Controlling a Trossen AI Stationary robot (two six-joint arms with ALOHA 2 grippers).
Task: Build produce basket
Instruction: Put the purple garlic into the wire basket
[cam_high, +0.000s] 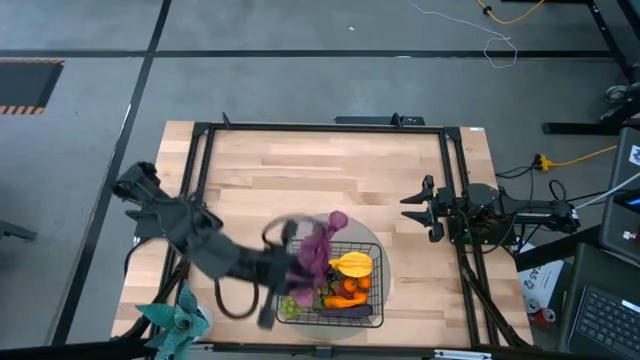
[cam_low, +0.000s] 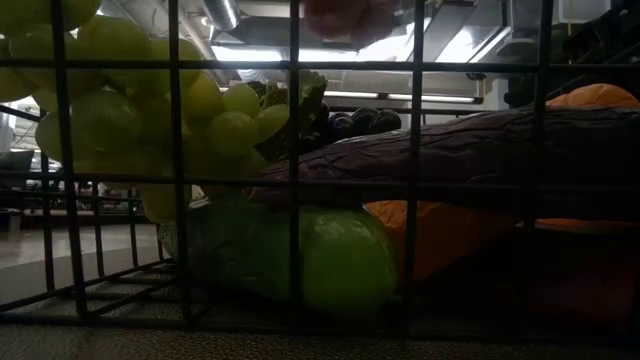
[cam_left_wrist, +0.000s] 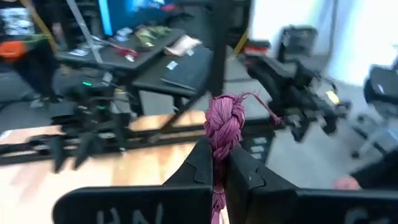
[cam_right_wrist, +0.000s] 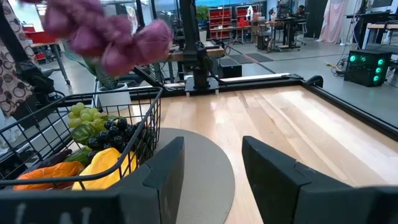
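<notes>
Over the near half of the table (cam_high: 330, 165), at about 6 o'clock from its centre in the high view, the left gripper (cam_left_wrist: 219, 163) hangs above the left side of the black wire basket (cam_high: 378, 300). Its two dark fingers (cam_left_wrist: 198, 163) are pressed together on the stem end of a purple onion bunch (cam_left_wrist: 225, 123), which sticks out past the fingertips; in the high view the bunch (cam_high: 318, 245) shows blurred over the basket's 10 o'clock corner, clear of the produce below.

The basket rests on a round grey mat (cam_right_wrist: 199, 155). Inside it lie a yellow squash (cam_high: 352, 264) toward 1 o'clock, orange tangerines (cam_high: 347, 292) near the middle, a dark eggplant (cam_high: 345, 311) along the 6 o'clock side, and a green grape bunch (cam_high: 291, 308) at 8 o'clock. Through the mesh in the low view, the green grapes (cam_low: 150, 110) sit above a green cucumber (cam_low: 300, 255), with the eggplant (cam_low: 470, 150) stretching across behind them and a dark grape bunch (cam_low: 355, 120) farther back.

The right gripper (cam_high: 420, 207) waits at 3 o'clock on the table, well apart from the basket, its fingers (cam_right_wrist: 270, 165) spread with bare tabletop between them. A teal leafy plant (cam_high: 175, 322) stands at the table's 7 o'clock corner.
</notes>
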